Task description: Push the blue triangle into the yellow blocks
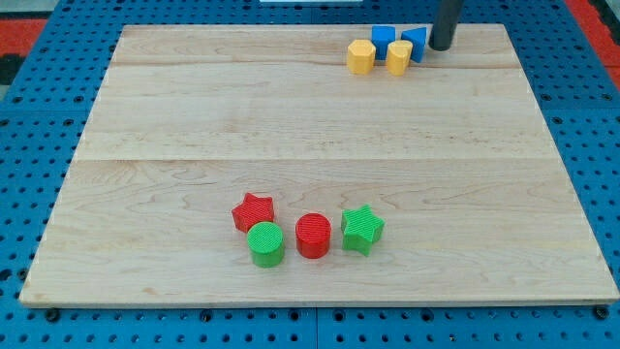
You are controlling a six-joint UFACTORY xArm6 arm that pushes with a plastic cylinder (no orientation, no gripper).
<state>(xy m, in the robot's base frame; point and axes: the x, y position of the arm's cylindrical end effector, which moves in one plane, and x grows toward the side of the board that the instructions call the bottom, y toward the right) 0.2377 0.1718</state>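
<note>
The blue triangle [417, 42] lies near the board's top edge, right of centre. It touches a yellow block [399, 57] at its lower left. A second yellow block, hexagonal [361, 56], stands just to the left of that one. A blue cube [384, 40] sits behind and between the two yellow blocks. My tip [441, 46] is at the right side of the blue triangle, touching or nearly touching it.
Near the view's bottom centre stand a red star [254, 211], a green cylinder [265, 243], a red cylinder [313, 236] and a green star [361, 229]. The wooden board [194, 126] rests on a blue pegboard.
</note>
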